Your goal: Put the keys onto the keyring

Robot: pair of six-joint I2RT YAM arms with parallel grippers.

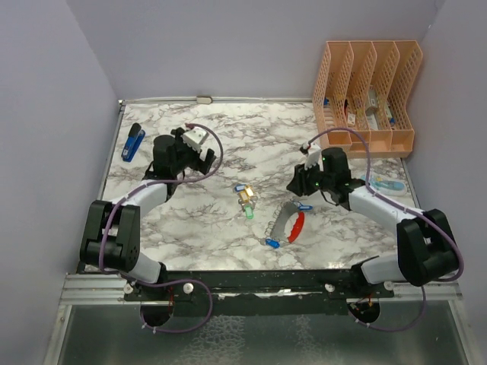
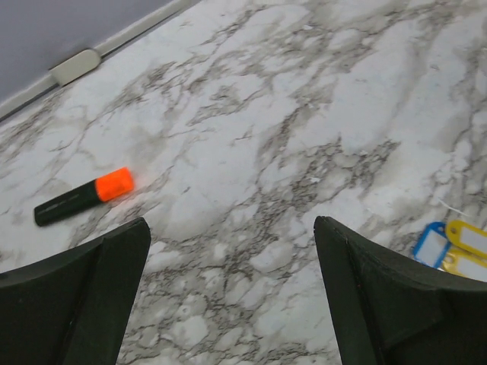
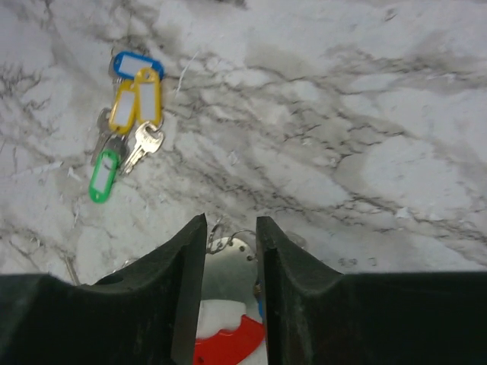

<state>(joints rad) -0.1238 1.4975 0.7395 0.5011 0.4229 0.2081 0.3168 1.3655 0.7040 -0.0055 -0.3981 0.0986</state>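
The keys (image 1: 245, 199) lie bunched mid-table with blue, yellow and green tags. They also show in the right wrist view (image 3: 133, 106) and, at the edge, in the left wrist view (image 2: 455, 247). The keyring (image 1: 288, 224) lies flat to their right, silver on its left and red on its right, with a blue tag at each end. My right gripper (image 1: 298, 182) hovers just over its far end. Its jaws (image 3: 231, 220) stand narrowly apart, and the silver plate (image 3: 228, 277) shows between them. My left gripper (image 1: 190, 156) is wide open and empty (image 2: 230, 224) over bare marble.
An orange marker (image 2: 84, 196) lies ahead of the left gripper. A blue stapler (image 1: 133, 142) sits at the far left edge. An orange file rack (image 1: 365, 91) stands at the back right. A light blue item (image 1: 384, 185) lies near the right arm.
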